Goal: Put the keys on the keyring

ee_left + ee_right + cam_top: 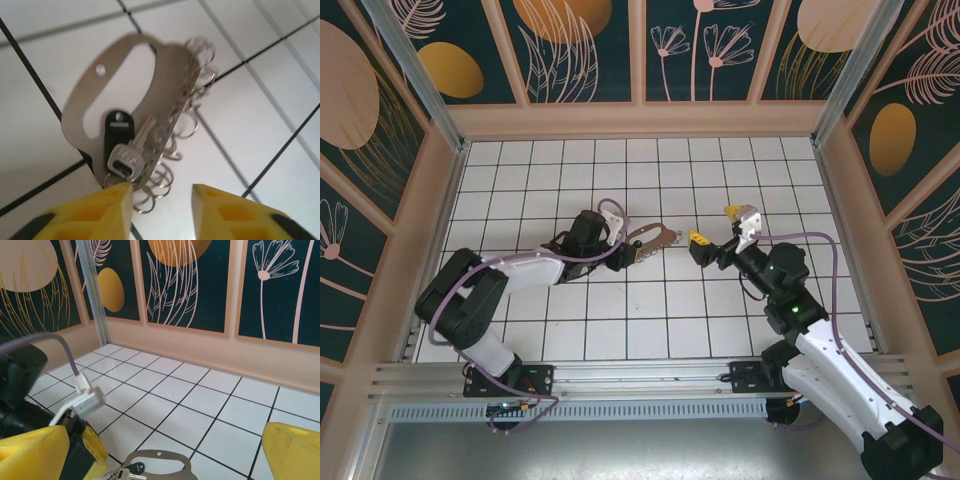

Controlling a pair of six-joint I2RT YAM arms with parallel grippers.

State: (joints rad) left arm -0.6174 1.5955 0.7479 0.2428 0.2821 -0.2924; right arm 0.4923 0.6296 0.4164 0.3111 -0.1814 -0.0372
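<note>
While the left tool stands released just left of the keyring — keys resting at its left end on the worktop — and the right tool gapes empty to its right, we judge a stray nudge could knock the keys off.

Keyring betw. L gripper and R gripper; keys at its end nearest L gripper.
</note>
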